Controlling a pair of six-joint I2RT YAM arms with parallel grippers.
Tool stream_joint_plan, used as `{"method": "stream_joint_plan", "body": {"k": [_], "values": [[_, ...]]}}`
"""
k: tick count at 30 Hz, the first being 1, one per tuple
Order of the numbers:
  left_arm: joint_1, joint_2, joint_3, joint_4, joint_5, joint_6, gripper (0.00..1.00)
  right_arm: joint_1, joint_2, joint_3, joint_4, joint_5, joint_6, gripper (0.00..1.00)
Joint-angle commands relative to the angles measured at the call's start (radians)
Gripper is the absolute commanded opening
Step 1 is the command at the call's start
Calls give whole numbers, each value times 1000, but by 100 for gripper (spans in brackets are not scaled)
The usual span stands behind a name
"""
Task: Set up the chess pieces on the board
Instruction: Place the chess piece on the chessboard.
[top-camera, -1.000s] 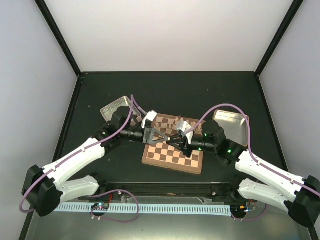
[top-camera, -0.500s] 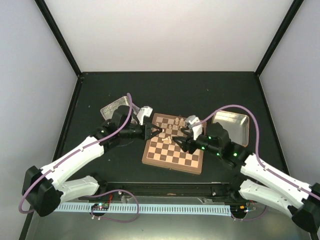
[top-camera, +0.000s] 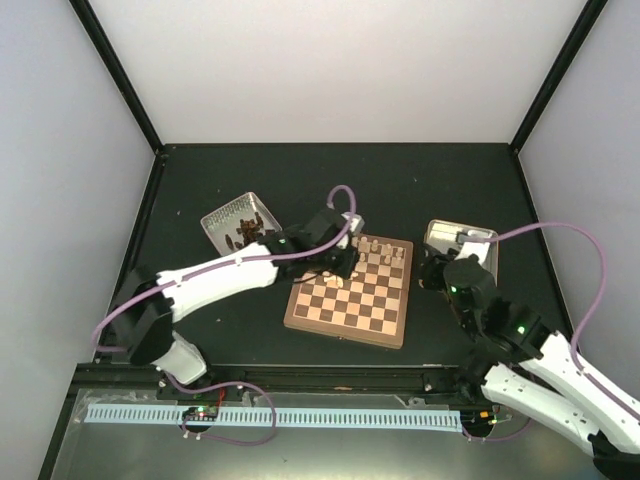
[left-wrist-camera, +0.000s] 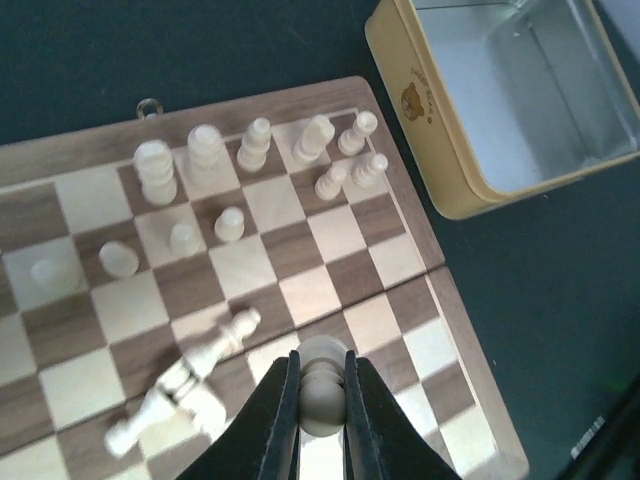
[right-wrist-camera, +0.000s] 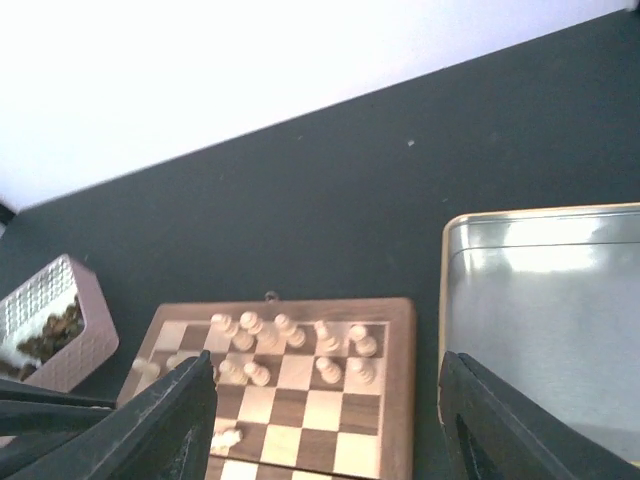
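The left tool (left-wrist-camera: 320, 362) is pinching a pale chess piece (left-wrist-camera: 320, 395) over the board (top-camera: 345, 312) lying at frame centre; the right tool (right-wrist-camera: 328, 365) is hanging spread near the tin (right-wrist-camera: 540, 300) at right.

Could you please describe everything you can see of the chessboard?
The board is a square of wood with light tan and dark brown squares, a brown rim, a small metal loop on its far edge and what looks like a fold seam across it. It lies flat on the dark table. Cream pieces stand in its far rows, a few lie toppled, and the left gripper holds one piece over it.
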Motion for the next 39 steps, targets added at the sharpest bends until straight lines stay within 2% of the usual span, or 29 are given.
{"method": "stream_joint_plan", "body": {"k": [1, 7, 19, 31, 39], "values": [[-40, 176, 197, -159, -168, -11, 2, 2, -98, -11, -80, 196, 101, 62], [-86, 352, 379, -253, -189, -11, 2, 2, -180, -15, -123, 269, 120, 62], [-109, 596, 606, -368, -235, -25, 2, 1, -205, -76, -85, 246, 127, 64], [-103, 689, 689, -403, -247, 39, 2, 1, -222, -83, -71, 238, 120, 65], [-88, 730, 716, -409, -250, 26, 2, 2, -219, -82, -64, 240, 111, 65]]}}
